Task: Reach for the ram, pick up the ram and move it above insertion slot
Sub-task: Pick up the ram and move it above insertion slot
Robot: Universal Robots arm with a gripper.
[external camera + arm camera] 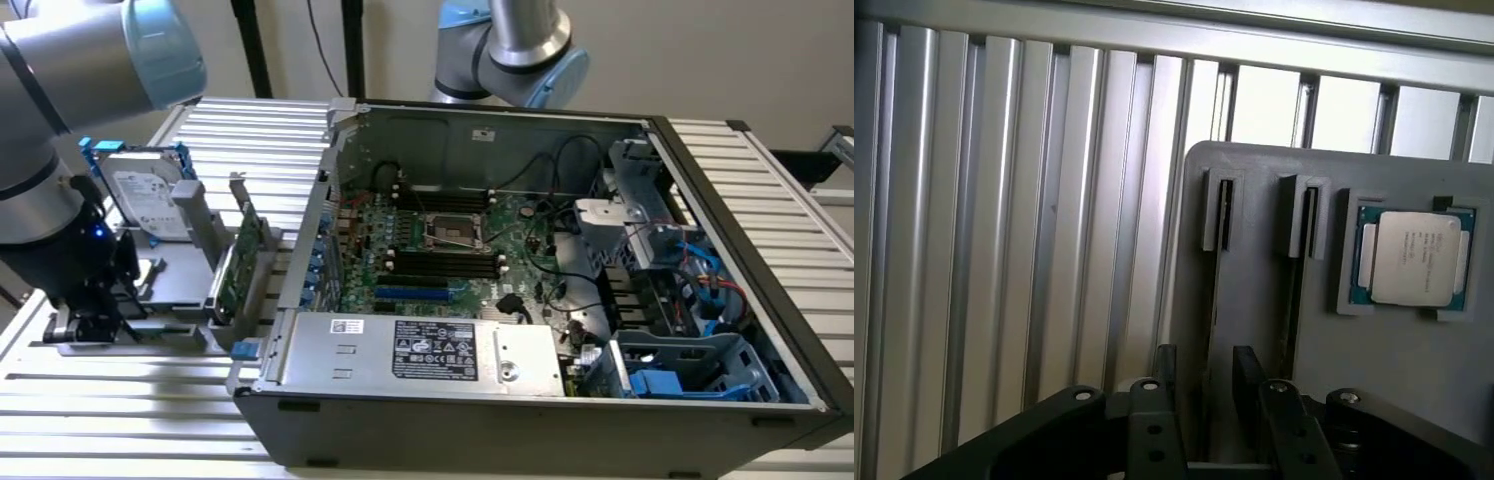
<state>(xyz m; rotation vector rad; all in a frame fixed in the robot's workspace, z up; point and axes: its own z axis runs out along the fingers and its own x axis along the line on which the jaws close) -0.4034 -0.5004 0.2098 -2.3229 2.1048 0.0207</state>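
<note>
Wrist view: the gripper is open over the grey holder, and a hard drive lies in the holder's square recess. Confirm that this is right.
Not right. The wrist view shows a processor in the square recess of the grey holder, not a hard drive. The gripper is open over the holder, as stated.

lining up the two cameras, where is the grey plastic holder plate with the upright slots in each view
Exterior view: the grey plastic holder plate sits at the exterior view's left, between the black hand and the open computer case.
Wrist view: the plate lies just beyond the hand, carrying a silver-topped processor chip.
Shared landmark: the ribbed aluminium table under the plate.
</note>
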